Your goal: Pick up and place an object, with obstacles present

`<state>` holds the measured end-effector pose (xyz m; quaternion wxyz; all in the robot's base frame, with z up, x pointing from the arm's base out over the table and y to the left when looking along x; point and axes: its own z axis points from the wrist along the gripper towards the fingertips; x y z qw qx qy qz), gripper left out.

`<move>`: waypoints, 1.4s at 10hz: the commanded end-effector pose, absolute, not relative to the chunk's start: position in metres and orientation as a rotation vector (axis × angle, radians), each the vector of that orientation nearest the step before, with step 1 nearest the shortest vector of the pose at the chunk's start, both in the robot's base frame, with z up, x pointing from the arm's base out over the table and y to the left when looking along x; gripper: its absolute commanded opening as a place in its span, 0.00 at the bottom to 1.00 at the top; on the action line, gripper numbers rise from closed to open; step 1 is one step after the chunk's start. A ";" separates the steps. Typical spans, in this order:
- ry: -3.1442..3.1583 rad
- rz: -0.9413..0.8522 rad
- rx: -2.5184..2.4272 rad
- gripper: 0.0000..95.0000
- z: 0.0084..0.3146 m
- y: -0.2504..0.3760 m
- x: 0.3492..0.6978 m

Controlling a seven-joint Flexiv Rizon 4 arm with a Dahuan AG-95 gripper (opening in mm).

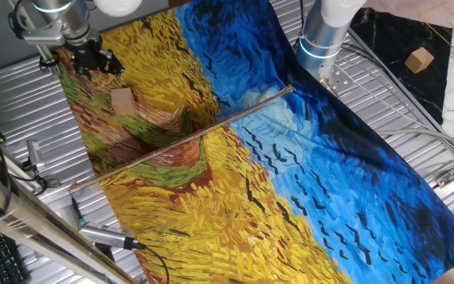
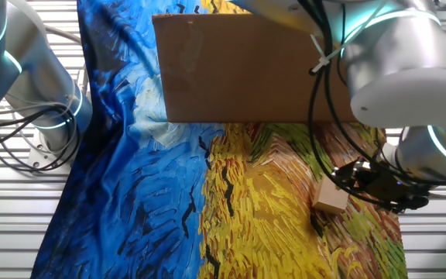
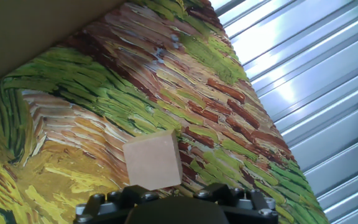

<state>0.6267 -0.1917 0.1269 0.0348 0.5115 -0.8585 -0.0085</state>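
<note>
On the painted cloth, just beside cube: approach step, gripper not holding it; jaws wide open. Next: lower squarely over cube, well apart from board.

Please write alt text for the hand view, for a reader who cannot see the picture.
A small tan wooden cube lies on a painted cloth of yellow, green and brown strokes, just ahead of the dark claw at the bottom edge. The claw does not hold the cube. Ribbed metal table shows to the right of the cloth.
</note>
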 end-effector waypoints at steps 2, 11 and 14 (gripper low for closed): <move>-2.617 -0.043 1.611 1.00 0.125 -0.189 0.628; -2.613 -0.045 1.589 1.00 0.069 -0.174 0.624; -2.614 -0.050 1.575 1.00 0.062 -0.174 0.613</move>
